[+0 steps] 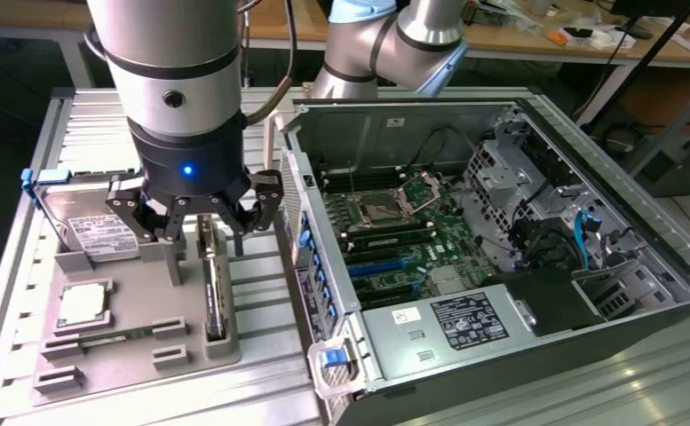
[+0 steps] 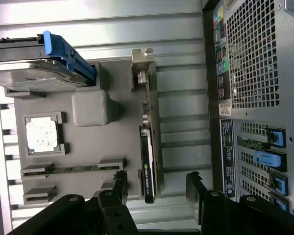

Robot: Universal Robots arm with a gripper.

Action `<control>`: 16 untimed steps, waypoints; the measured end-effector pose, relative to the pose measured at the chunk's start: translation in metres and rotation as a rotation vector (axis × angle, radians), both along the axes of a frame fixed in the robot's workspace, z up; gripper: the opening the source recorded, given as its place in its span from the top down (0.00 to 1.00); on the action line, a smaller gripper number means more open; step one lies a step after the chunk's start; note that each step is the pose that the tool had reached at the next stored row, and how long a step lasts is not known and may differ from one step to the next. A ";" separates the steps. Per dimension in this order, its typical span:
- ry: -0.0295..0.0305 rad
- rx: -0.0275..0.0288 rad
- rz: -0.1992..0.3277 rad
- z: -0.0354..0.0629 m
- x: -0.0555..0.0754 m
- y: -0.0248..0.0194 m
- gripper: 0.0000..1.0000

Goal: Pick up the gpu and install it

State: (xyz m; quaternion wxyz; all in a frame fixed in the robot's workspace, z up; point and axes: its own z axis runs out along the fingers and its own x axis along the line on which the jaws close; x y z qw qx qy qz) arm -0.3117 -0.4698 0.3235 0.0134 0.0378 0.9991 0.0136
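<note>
Pincer [image 1: 209, 224] hangs released, jaws spread wide and holding nothing, straight above the gpu [image 1: 213, 288]. In the wrist view the fingers frame the card, one to each side and clear of it. That straddle looks deliberate: the card is thin, and closing across its flat faces seems the soundest way to lift it.

The gpu stands on its long edge in a slot of the grey fixture tray [image 1: 191, 353], with its silver bracket at the end nearer the hard drive [image 1: 93, 226]. (Upright like this, it offers its top edge to a grip from above, and I judge it already sits in roughly the attitude an install would need.)

The tray keeps the other parts in pockets of their own. The hard drive with its blue rails is propped at the exterior view's left, a processor [image 1: 84, 304] lies flat, and a memory stick [image 1: 114, 337] rests in a groove. All sit apart from the card, leaving the fingers room.

Just beside the tray, to the exterior view's right, the computer case [image 1: 380, 133] lies open on the slatted bench [image 1: 96, 124]. Its motherboard [image 1: 404, 235] faces up, so its slots can be reached from above.
</note>
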 end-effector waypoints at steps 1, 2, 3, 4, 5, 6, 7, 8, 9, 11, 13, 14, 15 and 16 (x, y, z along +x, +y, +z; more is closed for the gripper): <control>0.0000 0.0000 0.000 -0.0006 0.000 0.0000 0.40; 0.0000 0.0000 0.000 -0.0011 0.000 0.0000 0.40; 0.0000 0.0000 0.000 -0.0016 0.000 0.0000 0.40; 0.0000 0.0000 0.000 -0.0021 0.000 -0.0001 0.40; 0.0000 0.0000 0.000 -0.0026 0.000 -0.0001 0.40; 0.0000 0.0000 0.000 -0.0030 0.000 -0.0001 0.40; 0.0000 0.0000 0.000 -0.0036 0.000 -0.0001 0.40; 0.0000 0.0000 0.000 -0.0041 0.000 -0.0001 0.40; 0.0000 0.0000 0.000 -0.0045 0.000 -0.0001 0.40; 0.0000 0.0000 0.000 -0.0055 0.000 -0.0002 0.40; 0.0000 0.0000 0.000 -0.0065 0.000 -0.0002 0.40; 0.0000 0.0000 0.000 -0.0069 0.000 -0.0002 0.40; 0.0000 0.0000 0.000 -0.0075 0.000 -0.0002 0.40; 0.0000 0.0000 0.000 -0.0079 0.000 -0.0002 0.40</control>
